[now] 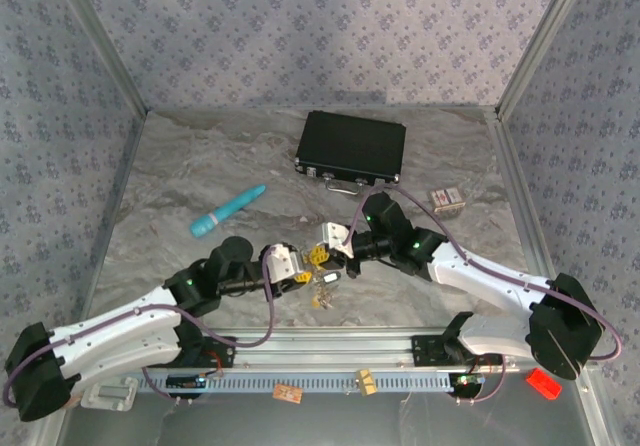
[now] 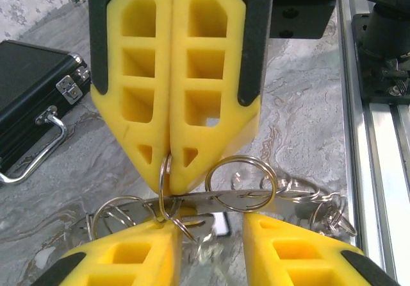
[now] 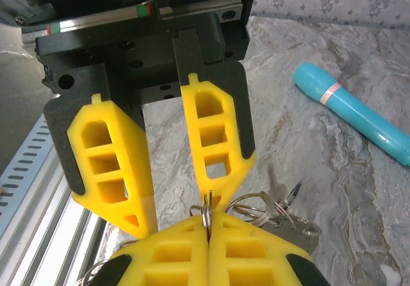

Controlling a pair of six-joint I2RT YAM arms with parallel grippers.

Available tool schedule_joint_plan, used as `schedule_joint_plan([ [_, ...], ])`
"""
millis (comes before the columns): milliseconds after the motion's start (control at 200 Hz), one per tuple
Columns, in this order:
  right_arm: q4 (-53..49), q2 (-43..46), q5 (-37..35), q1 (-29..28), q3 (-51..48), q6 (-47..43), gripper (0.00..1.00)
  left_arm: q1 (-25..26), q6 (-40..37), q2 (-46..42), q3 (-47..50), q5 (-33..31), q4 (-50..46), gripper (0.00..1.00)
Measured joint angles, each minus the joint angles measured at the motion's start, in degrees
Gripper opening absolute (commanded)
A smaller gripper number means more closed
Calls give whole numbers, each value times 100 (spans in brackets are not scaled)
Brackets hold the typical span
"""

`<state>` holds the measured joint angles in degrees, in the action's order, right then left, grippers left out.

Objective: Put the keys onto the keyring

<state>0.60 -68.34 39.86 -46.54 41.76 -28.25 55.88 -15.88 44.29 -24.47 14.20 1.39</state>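
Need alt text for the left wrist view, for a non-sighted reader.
The right end effector, shut, pinches a small wire ring from a tangle of metal rings over the marble tabletop. The left end effector stands open below; a black case lies at left.

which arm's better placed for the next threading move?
Left, probably. The right gripper is shut on a wire ring, so it is tied up as the holder. The left gripper is open, its fingers right at the key bunch, free to close on a key.
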Motion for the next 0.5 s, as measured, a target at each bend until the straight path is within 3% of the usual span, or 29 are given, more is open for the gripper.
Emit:
schedule_joint_plan([
  [500,-90,-2,-2,0,0,-116,0,-601,354,-243,11,448,-245,25],
])
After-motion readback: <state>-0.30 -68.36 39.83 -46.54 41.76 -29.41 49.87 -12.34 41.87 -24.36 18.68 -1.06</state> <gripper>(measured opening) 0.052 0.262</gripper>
